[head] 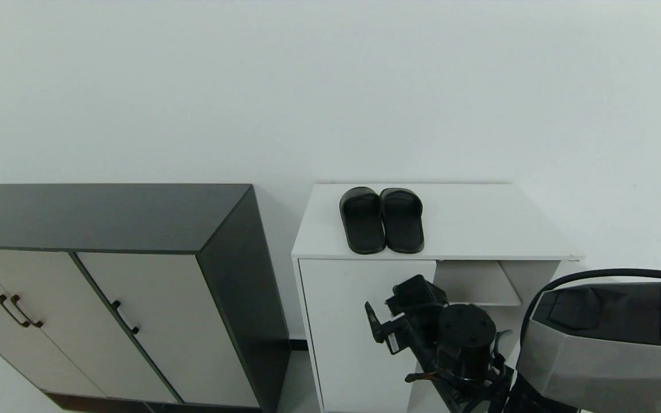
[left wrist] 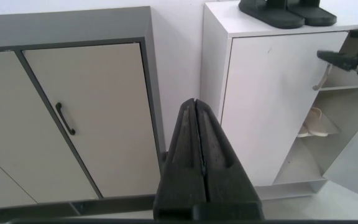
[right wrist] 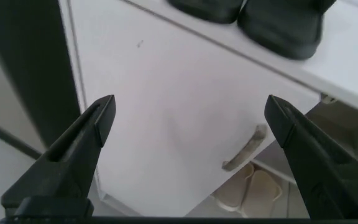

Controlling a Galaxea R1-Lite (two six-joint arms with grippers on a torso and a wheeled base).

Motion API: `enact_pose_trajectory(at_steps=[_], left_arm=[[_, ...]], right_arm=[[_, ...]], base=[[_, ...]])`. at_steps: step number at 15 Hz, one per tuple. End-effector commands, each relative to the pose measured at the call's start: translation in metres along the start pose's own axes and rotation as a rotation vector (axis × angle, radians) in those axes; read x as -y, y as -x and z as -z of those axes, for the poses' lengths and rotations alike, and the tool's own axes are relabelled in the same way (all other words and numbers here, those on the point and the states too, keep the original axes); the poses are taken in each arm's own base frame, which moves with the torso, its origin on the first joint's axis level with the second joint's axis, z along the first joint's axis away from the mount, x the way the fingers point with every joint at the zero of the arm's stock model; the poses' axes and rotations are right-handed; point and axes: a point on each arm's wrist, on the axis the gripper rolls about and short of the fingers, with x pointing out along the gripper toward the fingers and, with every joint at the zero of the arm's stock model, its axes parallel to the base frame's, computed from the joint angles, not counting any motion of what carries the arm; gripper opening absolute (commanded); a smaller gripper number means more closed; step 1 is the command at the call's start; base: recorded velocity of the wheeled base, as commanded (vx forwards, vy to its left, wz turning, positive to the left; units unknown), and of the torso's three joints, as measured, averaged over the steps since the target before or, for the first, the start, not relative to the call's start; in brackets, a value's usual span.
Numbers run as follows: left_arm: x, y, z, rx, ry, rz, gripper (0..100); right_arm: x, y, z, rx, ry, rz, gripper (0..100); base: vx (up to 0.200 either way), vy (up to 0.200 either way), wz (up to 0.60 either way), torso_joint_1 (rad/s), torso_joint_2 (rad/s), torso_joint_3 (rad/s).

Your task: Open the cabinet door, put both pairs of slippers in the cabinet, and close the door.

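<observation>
Near and low, the right gripper [right wrist: 189, 107] hangs in front of the shut left door [head: 348, 321] of the white cabinet [head: 468, 229], its fingers wide apart. The left gripper [left wrist: 195, 112] has its fingers pressed together, holding nothing. The black slippers [head: 382, 221] sit on top of the cabinet. The pale slippers [left wrist: 316, 121] lie inside its open right side. A dark cabinet [head: 107, 218] stands on the left.

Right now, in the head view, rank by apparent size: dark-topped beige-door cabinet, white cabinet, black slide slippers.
1. Dark-topped beige-door cabinet, narrowly.
2. White cabinet, nearly alike, partly covered by the right arm.
3. Black slippers, far smaller.
</observation>
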Motion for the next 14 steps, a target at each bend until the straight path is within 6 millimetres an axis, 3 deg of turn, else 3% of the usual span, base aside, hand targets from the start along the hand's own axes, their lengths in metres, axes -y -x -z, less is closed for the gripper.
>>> enact_pose_trajectory(at_steps=[1,4,8,11,14], left_arm=[[0.0,0.0,0.0,0.0,-0.001,0.0,0],[0.0,0.0,0.0,0.0,-0.003,0.0,0],[0.0,0.0,0.0,0.0,-0.004,0.0,0],[0.0,0.0,0.0,0.0,-0.004,0.0,0],[0.0,0.0,0.0,0.0,-0.003,0.0,0]], right_arm=[[0.0,-0.005,-0.012,0.038,-0.014,0.012,100],[0.003,-0.013,-0.054,-0.06,-0.092,0.008,100],[0.002,-0.036,-0.102,-0.157,-0.263,0.188,100],[0.004,-0.043,-0.112,-0.169,-0.256,0.23,100],[0.009,-0.052,-0.101,-0.189,-0.251,0.257,100]], base=[[0.0,0.0,0.0,0.0,0.0,0.0],[0.0,0.0,0.0,0.0,0.0,0.0],[0.0,0.0,0.0,0.0,0.0,0.0],[0.0,0.0,0.0,0.0,0.0,0.0],[0.0,0.0,0.0,0.0,0.0,0.0]])
